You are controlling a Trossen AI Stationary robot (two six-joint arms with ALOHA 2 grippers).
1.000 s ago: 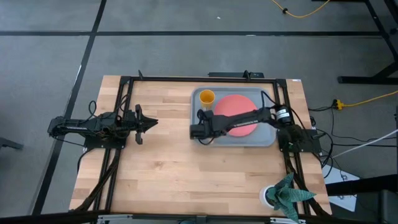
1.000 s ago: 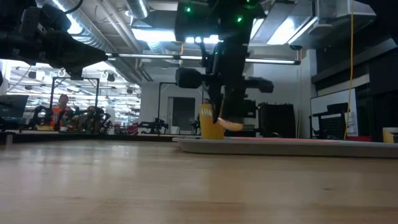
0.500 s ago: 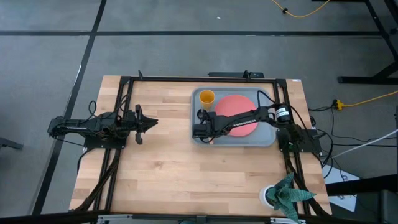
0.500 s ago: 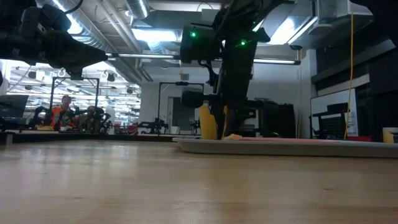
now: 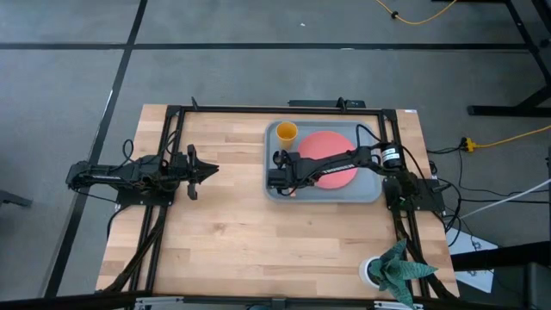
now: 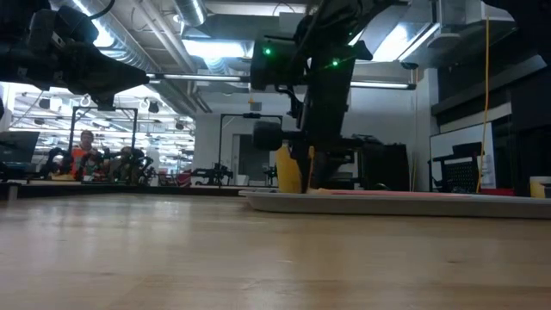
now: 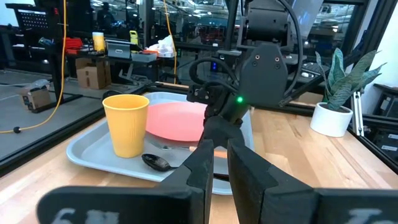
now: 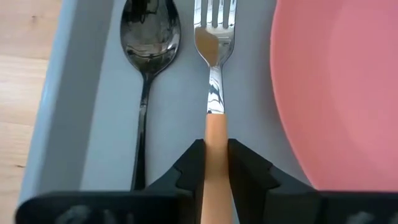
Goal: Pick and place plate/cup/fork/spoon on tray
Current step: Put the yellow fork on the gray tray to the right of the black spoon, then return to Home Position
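On the tray [image 8: 74, 81] your right gripper [image 8: 216, 163] clamps the fork [image 8: 214, 93] handle, tines toward frame top, spoon [image 8: 146, 56] parallel left, plate [image 8: 339, 87] right.

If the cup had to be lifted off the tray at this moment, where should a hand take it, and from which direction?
Take the cup across its rim or upper wall, probably coming straight down. It stands upright with its mouth open in the tray's corner. The plate sits close beside it, and the right hand, shut on the fork, crowds the tray, so a sideways approach looks tight.

Grey floor [image 5: 69, 103] with dark lines surrounds the wooden table [image 5: 224, 250].
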